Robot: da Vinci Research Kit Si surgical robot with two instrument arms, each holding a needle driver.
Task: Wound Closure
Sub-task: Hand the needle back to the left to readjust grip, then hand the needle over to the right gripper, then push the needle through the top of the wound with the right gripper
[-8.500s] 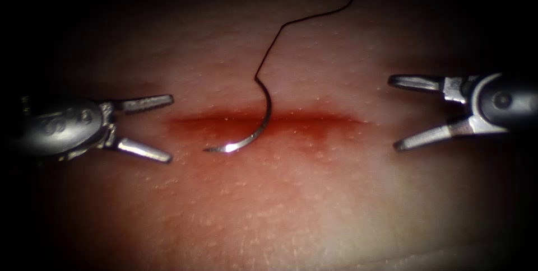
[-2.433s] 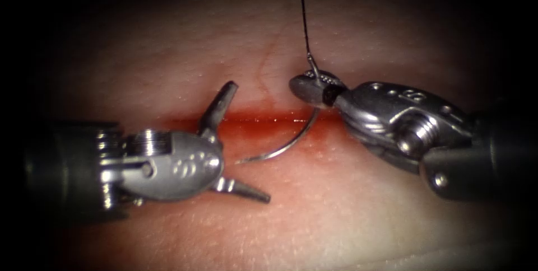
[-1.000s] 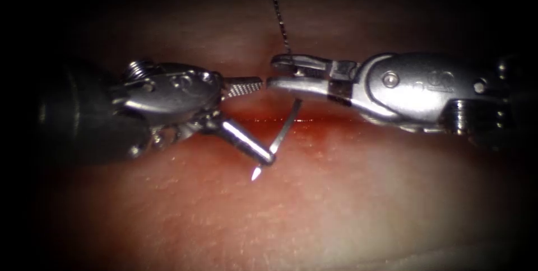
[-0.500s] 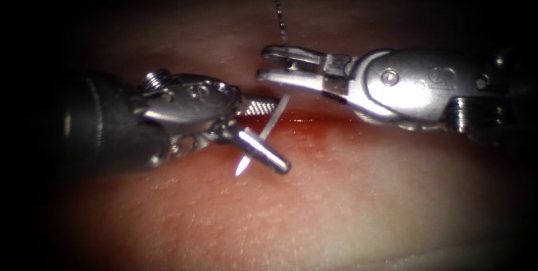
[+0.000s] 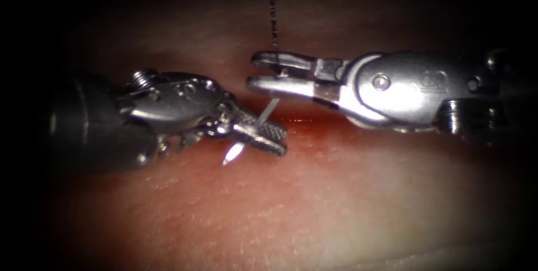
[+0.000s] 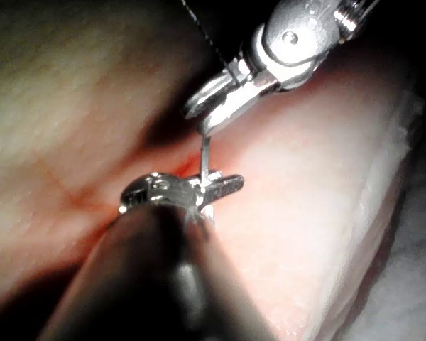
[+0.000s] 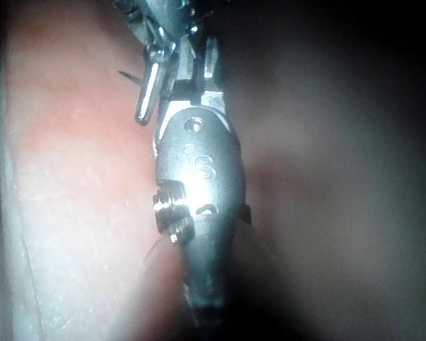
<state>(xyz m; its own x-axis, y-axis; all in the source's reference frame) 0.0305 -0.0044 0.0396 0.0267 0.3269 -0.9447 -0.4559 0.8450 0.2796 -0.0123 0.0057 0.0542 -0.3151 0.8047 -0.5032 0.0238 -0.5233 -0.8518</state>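
Steel needle (image 5: 263, 118) off the tissue (image 5: 336, 204), mid-handover above the cut (image 5: 302, 121): left end effector (image 5: 263, 135) clamps it near the tip; right end effector (image 5: 269, 72) grips the thread-end, thread (image 5: 273, 13) rising beyond. Next, judged: right must release.

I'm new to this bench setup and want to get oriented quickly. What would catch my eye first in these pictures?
The two tools meeting over the red cut in the tissue: the right tool holds the needle near its thread end, the thread running up from there. The left tool has closed on the needle nearer its tip, and the bright point hangs free above the tissue.
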